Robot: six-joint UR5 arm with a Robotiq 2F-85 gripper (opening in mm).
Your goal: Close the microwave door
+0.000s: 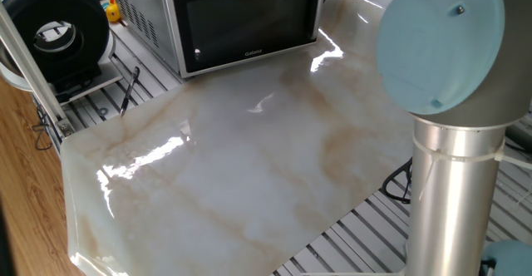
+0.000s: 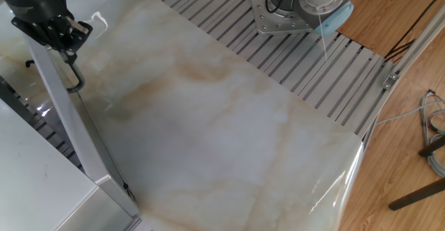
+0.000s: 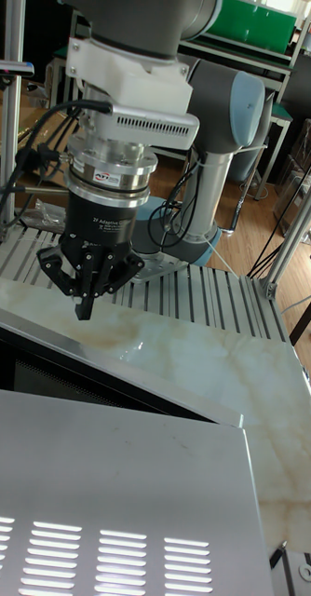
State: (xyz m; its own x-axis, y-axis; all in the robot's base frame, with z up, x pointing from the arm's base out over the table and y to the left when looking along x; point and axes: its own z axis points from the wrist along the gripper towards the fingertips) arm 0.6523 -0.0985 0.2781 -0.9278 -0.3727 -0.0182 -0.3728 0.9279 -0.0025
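Note:
The microwave stands at the back of the marble tabletop. Its door has dark glass and looks almost flush with the front in this view. In the other fixed view the door shows edge-on as a silver strip, slightly ajar, with a narrow gap to the microwave. My gripper hangs at the door's handle end, fingers together and holding nothing. In the tall fixed view the gripper points down, its tip at the top edge of the door, on the outer side. No gripper shows in the one fixed view.
A round black-and-white spool device sits left of the microwave. The arm's thick column fills the right foreground. The arm's base plate is bolted to the slatted table beyond the marble. Cables lie on the wooden floor.

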